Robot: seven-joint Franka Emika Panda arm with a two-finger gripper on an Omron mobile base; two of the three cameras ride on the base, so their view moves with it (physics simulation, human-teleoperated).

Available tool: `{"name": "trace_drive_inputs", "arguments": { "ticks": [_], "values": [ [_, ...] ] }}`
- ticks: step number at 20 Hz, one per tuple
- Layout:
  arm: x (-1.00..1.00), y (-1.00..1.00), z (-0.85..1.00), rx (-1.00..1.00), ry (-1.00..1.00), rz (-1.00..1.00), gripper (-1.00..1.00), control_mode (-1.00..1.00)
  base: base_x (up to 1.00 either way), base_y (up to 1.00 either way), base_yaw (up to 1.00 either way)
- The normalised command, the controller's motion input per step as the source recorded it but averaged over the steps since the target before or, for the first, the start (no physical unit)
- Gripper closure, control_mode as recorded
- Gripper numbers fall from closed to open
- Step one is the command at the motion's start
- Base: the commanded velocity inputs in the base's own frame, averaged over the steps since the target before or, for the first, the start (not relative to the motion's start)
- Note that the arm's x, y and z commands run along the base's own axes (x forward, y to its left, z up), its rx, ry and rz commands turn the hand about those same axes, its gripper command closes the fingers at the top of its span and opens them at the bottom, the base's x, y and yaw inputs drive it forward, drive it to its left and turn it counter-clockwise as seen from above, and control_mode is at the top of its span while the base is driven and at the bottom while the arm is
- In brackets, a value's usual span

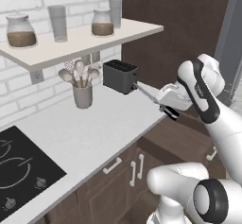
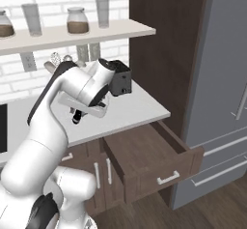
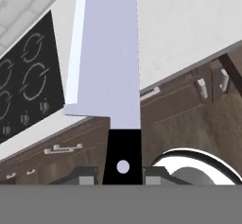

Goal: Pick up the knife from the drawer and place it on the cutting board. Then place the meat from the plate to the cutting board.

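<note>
My gripper (image 3: 121, 175) is shut on the knife's black handle (image 3: 122, 154). The knife (image 3: 108, 53) has its long silver blade pointing away from the hand, above the white counter (image 3: 189, 24). In the left base view the knife (image 1: 147, 93) hangs over the counter's right end near the toaster, with the gripper (image 1: 167, 106) behind it. The right base view has the gripper (image 2: 80, 114) under the bent arm, with the knife's handle end (image 2: 76, 119) poking out. The open drawer (image 2: 149, 155) lies below the counter's edge. The cutting board, plate and meat are out of view.
A black toaster (image 1: 120, 75) and a grey utensil holder (image 1: 82, 95) stand at the back of the counter. A black cooktop (image 1: 19, 166) lies at the left. A shelf (image 1: 80, 41) with jars and glasses hangs above. A tall grey fridge (image 2: 226, 78) stands to the right.
</note>
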Motion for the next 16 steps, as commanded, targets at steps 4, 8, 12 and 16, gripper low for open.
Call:
{"name": "trace_drive_inputs", "arguments": {
  "ticks": [4, 8, 12, 16],
  "values": [
    [0.0, 0.0, 0.0, 0.0, 0.0, 0.0, 1.0, 1.0, -0.99, 0.18, 0.03],
    [0.0, 0.0, 0.0, 0.0, 0.0, 0.0, 1.0, 1.0, -0.62, 0.23, 0.17],
    [0.0, 0.0, 0.0, 0.0, 0.0, 0.0, 1.0, 1.0, 0.0, 0.35, 0.34],
    [0.0, 0.0, 0.0, 0.0, 0.0, 0.0, 1.0, 1.0, 0.08, 0.42, 0.54]
  ]
}}
